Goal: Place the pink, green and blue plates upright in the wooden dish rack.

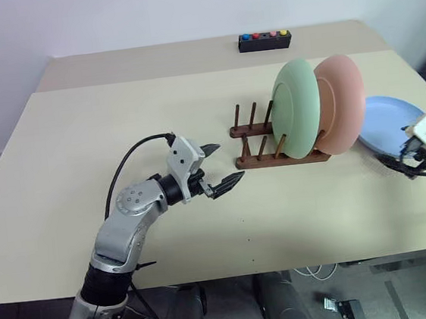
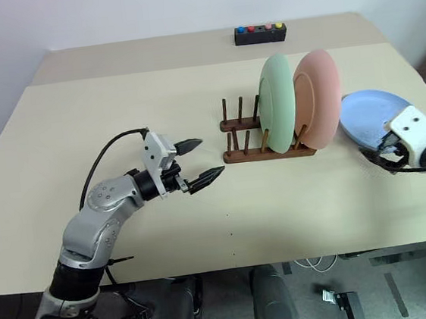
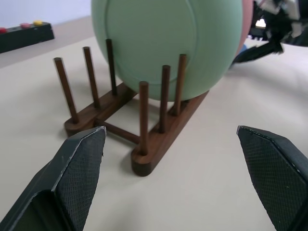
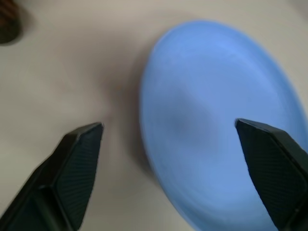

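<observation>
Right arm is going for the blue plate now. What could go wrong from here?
1. The blue plate lies flat on the table, so the open right gripper may struggle to get a finger under its rim and could push it toward the table's right edge.
2. It sits close to the pink plate in the wooden dish rack; lifting it could knock the pink plate and green plate.

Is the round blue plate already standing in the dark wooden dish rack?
No, the round blue plate lies flat on the table beside the dark wooden dish rack.
</observation>
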Robot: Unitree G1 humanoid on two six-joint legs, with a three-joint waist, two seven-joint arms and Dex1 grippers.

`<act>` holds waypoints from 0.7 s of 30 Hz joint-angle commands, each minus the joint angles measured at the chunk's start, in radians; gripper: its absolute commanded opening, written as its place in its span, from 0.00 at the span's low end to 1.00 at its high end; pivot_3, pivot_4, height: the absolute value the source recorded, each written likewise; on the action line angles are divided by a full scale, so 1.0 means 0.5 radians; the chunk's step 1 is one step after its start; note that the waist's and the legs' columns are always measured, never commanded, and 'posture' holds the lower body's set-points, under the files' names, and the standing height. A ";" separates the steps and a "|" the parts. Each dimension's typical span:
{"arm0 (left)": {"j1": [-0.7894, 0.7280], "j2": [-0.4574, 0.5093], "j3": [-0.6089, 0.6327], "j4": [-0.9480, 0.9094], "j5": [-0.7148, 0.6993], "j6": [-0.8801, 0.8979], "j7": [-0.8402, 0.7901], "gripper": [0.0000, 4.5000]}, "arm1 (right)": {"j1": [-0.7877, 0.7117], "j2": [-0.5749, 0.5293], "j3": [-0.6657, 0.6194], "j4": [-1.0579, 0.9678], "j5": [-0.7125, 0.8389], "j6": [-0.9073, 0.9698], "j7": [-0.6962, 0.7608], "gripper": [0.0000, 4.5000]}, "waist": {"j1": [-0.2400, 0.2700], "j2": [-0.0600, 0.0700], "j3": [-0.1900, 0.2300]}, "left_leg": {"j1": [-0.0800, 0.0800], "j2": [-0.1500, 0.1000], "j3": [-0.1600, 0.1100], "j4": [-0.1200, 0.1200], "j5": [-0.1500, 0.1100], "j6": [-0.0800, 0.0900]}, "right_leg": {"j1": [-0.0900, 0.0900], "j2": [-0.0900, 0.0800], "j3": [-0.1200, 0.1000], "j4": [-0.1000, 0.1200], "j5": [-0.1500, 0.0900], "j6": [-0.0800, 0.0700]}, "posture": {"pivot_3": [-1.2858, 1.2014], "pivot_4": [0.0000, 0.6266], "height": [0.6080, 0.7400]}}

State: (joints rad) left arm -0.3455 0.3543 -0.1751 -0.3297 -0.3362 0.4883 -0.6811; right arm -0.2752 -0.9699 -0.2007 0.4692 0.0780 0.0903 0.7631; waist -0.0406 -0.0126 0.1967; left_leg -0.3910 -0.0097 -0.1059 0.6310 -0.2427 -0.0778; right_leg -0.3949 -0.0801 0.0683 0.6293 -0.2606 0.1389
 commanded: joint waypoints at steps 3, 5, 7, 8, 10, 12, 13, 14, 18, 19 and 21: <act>-0.001 0.011 0.021 -0.094 -0.006 -0.012 0.031 1.00 | -0.149 0.026 0.082 0.221 -0.085 -0.104 -0.018 0.99 | 0.008 0.000 0.000 | -0.001 0.000 0.000 0.000 0.000 0.000 | 0.000 0.000 0.000 0.000 0.000 0.000 | 0.52 0.24 0.96; 0.008 0.017 0.030 -0.107 -0.011 0.000 0.045 1.00 | -0.169 0.045 0.096 0.249 -0.082 -0.107 -0.005 0.88 | 0.006 0.000 0.000 | 0.000 0.000 -0.001 0.000 0.000 0.000 | 0.000 0.000 0.000 0.000 0.000 0.000 | 0.52 0.24 0.96; 0.016 0.022 0.034 -0.117 -0.014 0.008 0.054 1.00 | -0.178 0.053 0.099 0.262 -0.076 -0.107 -0.008 0.71 | 0.002 0.000 0.000 | 0.000 0.000 -0.001 0.000 0.000 0.000 | 0.001 0.000 0.000 0.000 0.000 0.000 | 0.52 0.24 0.96; 0.018 0.023 0.034 -0.119 -0.015 0.008 0.056 1.00 | -0.179 0.054 0.098 0.266 -0.077 -0.108 -0.012 0.60 | 0.002 0.000 0.000 | 0.000 0.000 -0.001 0.000 0.000 0.000 | 0.001 0.000 0.000 0.000 0.000 0.000 | 0.52 0.24 0.96; 0.019 0.028 0.031 -0.122 -0.011 0.006 0.062 1.00 | -0.174 0.053 0.099 0.261 -0.089 -0.110 -0.036 0.36 | 0.003 0.000 0.000 | 0.000 0.000 -0.001 0.001 0.000 0.000 | 0.001 0.000 0.000 0.000 0.000 0.000 | 0.52 0.24 0.96; 0.018 0.031 0.029 -0.123 -0.013 0.006 0.066 1.00 | -0.164 0.059 0.094 0.242 -0.085 -0.105 -0.047 0.13 | 0.002 0.000 0.000 | 0.000 0.000 -0.001 0.001 0.000 0.000 | 0.001 0.000 0.000 0.001 0.000 0.000 | 0.52 0.24 0.96; 0.015 0.033 0.026 -0.122 -0.014 0.005 0.067 1.00 | -0.149 0.063 0.084 0.212 -0.079 -0.101 -0.059 0.03 | 0.002 0.000 0.000 | 0.000 0.000 -0.001 0.001 0.000 0.000 | 0.001 0.000 0.000 0.001 0.000 0.000 | 0.52 0.24 0.96; 0.011 0.034 0.024 -0.120 -0.015 0.005 0.066 1.00 | -0.130 0.066 0.071 0.174 -0.070 -0.092 -0.069 0.01 | 0.003 0.000 0.000 | 0.000 0.000 -0.001 0.001 0.000 0.000 | 0.001 0.000 0.000 0.001 0.000 0.000 | 0.52 0.24 0.96; 0.005 0.038 0.021 -0.114 -0.018 0.003 0.061 1.00 | -0.088 0.049 0.028 0.062 -0.109 -0.086 -0.208 0.01 | 0.003 0.000 0.000 | 0.000 0.000 -0.001 0.000 0.000 0.000 | 0.001 0.000 0.000 0.001 0.000 0.001 | 0.52 0.24 0.96; 0.004 0.038 0.020 -0.113 -0.018 0.003 0.060 1.00 | -0.093 0.037 0.022 0.042 -0.142 -0.106 -0.274 0.01 | 0.003 0.000 0.000 | 0.000 0.000 -0.001 0.001 0.000 0.000 | 0.001 0.000 0.000 0.001 0.000 0.001 | 0.52 0.24 0.96; 0.004 0.038 0.017 -0.109 -0.014 -0.001 0.059 1.00 | -0.119 0.030 0.002 0.014 -0.166 -0.125 -0.361 0.01 | 0.003 0.000 0.000 | 0.000 0.000 -0.001 0.001 0.000 0.000 | 0.001 0.000 0.000 0.001 0.000 0.001 | 0.52 0.24 0.96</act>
State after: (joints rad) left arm -0.3334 0.3706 -0.1747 -0.3494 -0.3363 0.4949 -0.6486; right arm -0.3157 -0.9338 -0.1507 0.5254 0.0029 0.0492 0.6294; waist -0.0393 -0.0124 0.1966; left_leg -0.3908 -0.0099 -0.1064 0.6313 -0.2428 -0.0778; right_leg -0.3945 -0.0800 0.0682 0.6299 -0.2605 0.1392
